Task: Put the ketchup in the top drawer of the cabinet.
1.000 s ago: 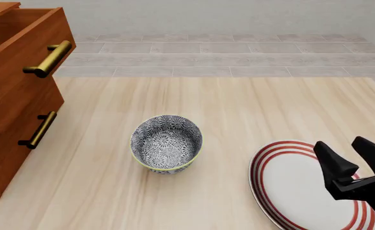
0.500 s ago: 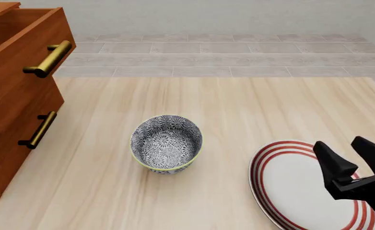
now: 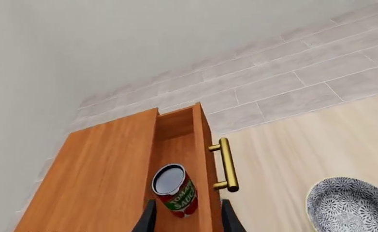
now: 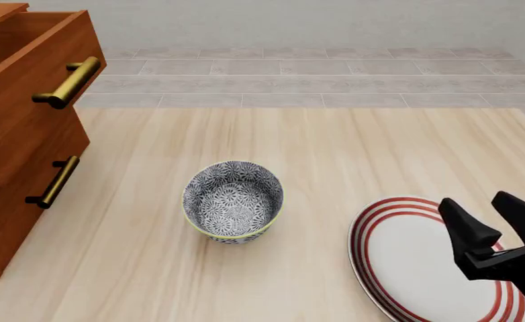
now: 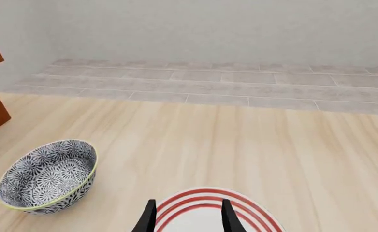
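Where ketchup (image 3: 175, 190) lies: just beyond left end effector (image 3: 187, 217).

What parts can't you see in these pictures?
- The ketchup: in the front view only a sliver shows at the left edge; its base shows between the left claw's fingers in the left wrist view.
- The top drawer: its floor is hidden by its own front in the front view.
- The plate: cut off by the bottom edge and partly covered by the right claw.
- Cabinet: cut off by the left edge.
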### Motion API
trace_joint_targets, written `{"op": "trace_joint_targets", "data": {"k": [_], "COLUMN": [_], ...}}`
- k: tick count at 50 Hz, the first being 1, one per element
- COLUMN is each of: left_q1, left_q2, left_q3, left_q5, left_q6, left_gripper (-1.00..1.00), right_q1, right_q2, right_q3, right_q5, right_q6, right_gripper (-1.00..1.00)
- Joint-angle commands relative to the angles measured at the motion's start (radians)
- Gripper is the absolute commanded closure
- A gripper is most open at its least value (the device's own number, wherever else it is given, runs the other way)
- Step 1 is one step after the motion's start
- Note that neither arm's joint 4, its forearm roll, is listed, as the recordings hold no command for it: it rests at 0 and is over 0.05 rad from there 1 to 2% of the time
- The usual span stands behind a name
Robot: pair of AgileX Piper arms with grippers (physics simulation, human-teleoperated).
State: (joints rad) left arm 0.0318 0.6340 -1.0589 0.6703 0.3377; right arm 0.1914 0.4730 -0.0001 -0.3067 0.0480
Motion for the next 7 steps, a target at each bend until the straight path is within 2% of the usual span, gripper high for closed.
{"op": "trace_joint_targets", "data": {"k": [1, 5, 7], "left_q1": [-0.05, -0.061, -0.084], "left_q2": [-0.123, -0.198, -0.228], "left_q3": [0.024, 0.069, 0.071], "left_q5": [0.055, 0.054, 0.079], "left_q6": [0.012, 0.056, 0.041], "left_gripper": [-1.0, -1.0, -1.0], "right_q1": [-0.001, 0.001, 0.001], "right_q2": [-0.015, -0.008, -0.015], "right_q3": [0.0, 0.0, 0.0], "right_q5": [0.013, 0.007, 0.014], "right_q6": [0.002, 0.002, 0.002], "right_gripper": [-1.0, -1.0, -1.0]}}
